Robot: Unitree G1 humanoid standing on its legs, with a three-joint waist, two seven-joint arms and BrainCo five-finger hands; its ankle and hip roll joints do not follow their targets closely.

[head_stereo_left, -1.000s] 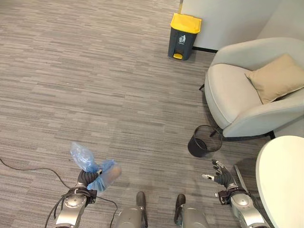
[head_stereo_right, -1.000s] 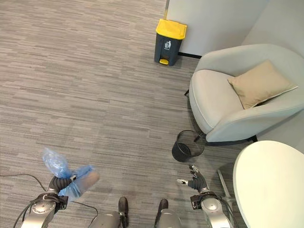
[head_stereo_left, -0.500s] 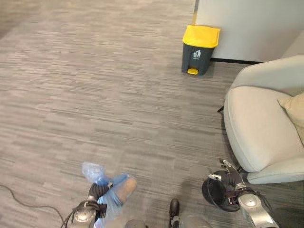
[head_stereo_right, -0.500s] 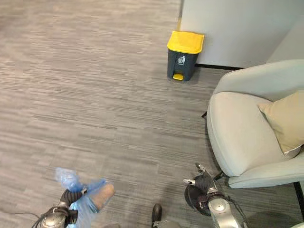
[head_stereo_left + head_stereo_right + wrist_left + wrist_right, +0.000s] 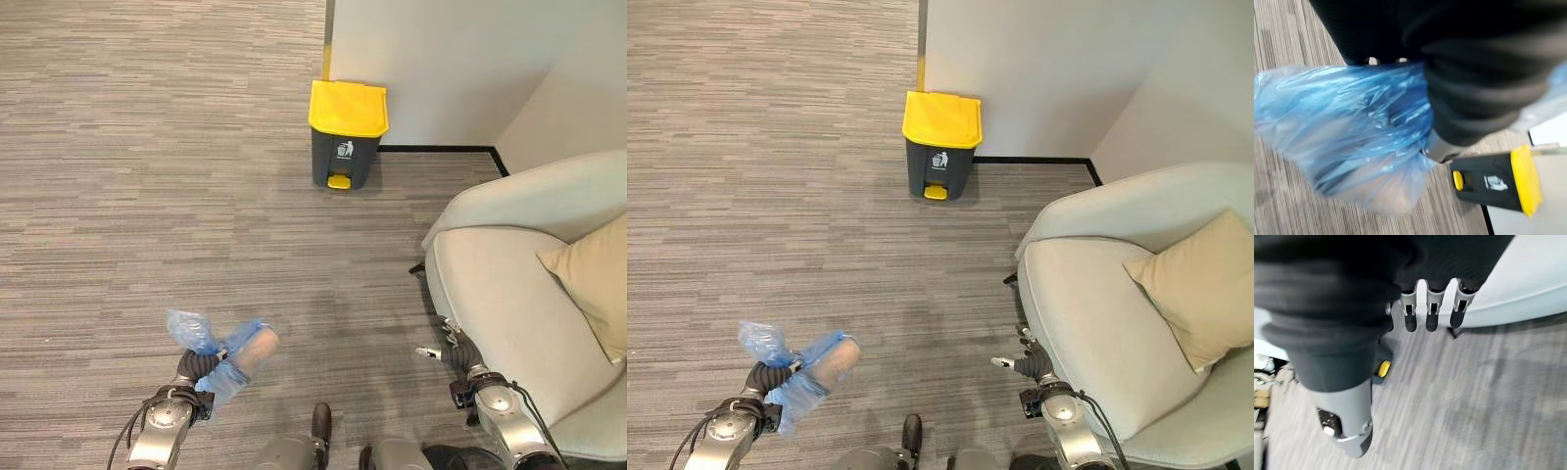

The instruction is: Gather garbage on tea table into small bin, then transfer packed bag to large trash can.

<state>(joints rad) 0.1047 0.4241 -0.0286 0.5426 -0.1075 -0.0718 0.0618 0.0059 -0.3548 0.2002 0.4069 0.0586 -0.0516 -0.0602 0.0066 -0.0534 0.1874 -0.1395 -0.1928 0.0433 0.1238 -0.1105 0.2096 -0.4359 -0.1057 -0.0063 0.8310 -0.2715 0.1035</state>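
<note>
A packed blue plastic bag hangs above the carpet at the lower left, and my left hand is shut on its gathered neck. Up close, the left wrist view shows the bag bulging with something tan inside. The large trash can, dark grey with a yellow lid and a yellow pedal, stands shut against the white wall ahead; it also shows past the bag in the left wrist view. My right hand is open and holds nothing, low at the right beside the armchair. Its straight fingers show in the right wrist view.
A light grey armchair with a tan cushion takes up the right side, close to my right hand. A white wall corner rises behind the can. Grey striped carpet stretches open to the left and ahead.
The camera has moved forward and turned: the trash can is now closer and near the middle, the small black bin and white table have left view. The bag stays held.
</note>
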